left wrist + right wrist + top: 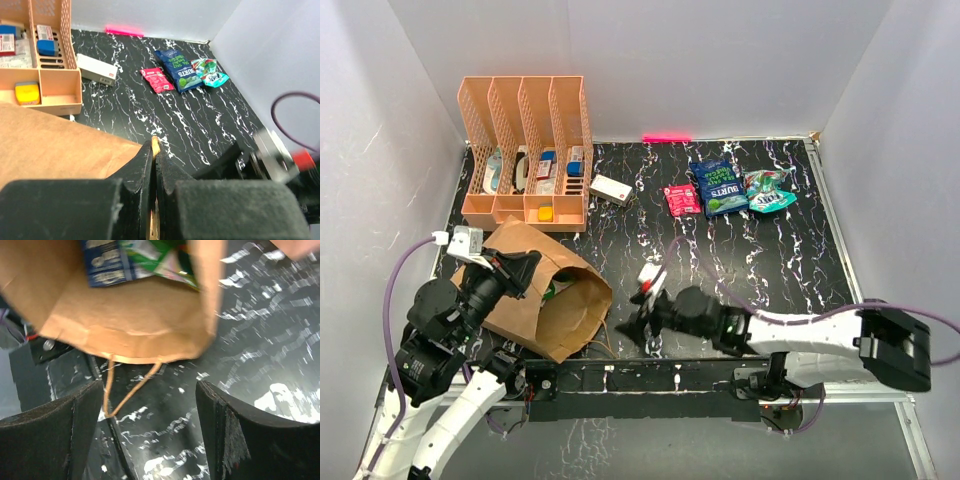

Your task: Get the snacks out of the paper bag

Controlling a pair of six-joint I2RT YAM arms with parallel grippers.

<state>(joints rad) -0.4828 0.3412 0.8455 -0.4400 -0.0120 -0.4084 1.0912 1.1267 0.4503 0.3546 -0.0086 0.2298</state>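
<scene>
Pinching a thin fold of brown paper, left gripper [154,148]: jaws drawn nearly together on the upper edge of the paper bag [535,312].

Paper bag: lies on its side directly under and beside the left gripper, mouth turned toward the right gripper [147,390]. One twisted handle [127,387] trails on the black marbled table [620,240], just ahead of the right gripper's fingers.

Contents seen through the mouth, right wrist view: one dark blue packet [107,260] and one green packet [152,252], both deep inside, ahead of and above the right gripper. Whether more lies behind them cannot be told.

Right gripper: jaws spread wide, holding nothing, level with the bag's mouth and just short of it.

Items already out, well beyond the right gripper toward the far wall, in a close row:
- pink-red packet [681,199]
- dark blue chip bag [718,187]
- teal bag [768,190]

Not counted: small white box [611,189] and orange mesh rack [525,150], both far side of the left gripper.

Status, judged: three snacks removed, at least two left in the bag; task partly done. The likely step in hand is a reach into the held-open mouth.
</scene>
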